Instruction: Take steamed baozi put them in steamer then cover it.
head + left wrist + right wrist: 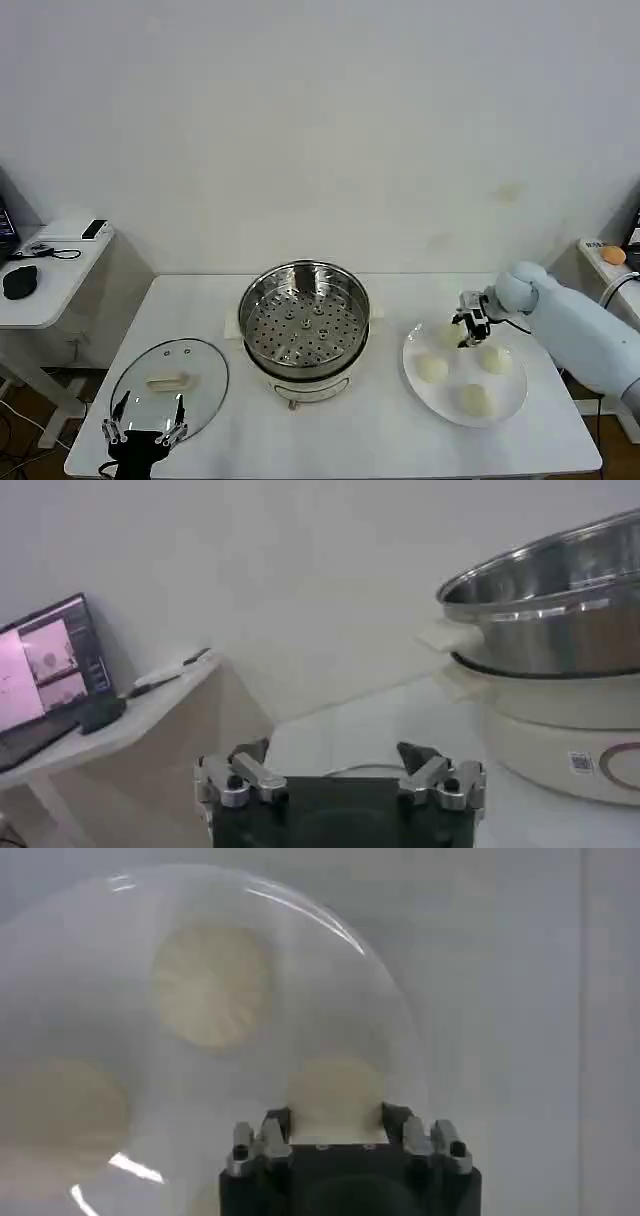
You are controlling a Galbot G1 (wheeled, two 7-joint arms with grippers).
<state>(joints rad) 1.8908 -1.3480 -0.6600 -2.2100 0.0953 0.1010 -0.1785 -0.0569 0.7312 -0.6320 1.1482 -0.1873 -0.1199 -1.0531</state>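
The steamer (305,320) stands mid-table, its perforated tray bare; the left wrist view shows its steel wall (540,610). Its cover (200,365), clear glass with a beige handle, lies flat at the front left. My left gripper (148,420) hovers open over the cover's near edge (333,752). To the right, steamed baozi (432,369) sit on a white plate (517,385). My right gripper (468,330) is down at the plate's far left side, shut on one baozi (335,1088) that still rests low over the plate (120,918). Three more buns (210,983) lie beyond it.
A low white side table (50,290) with a mouse and a laptop (45,670) stands to the left. Another small surface holding an orange object (613,255) is at the far right. Bare tabletop lies between steamer and plate.
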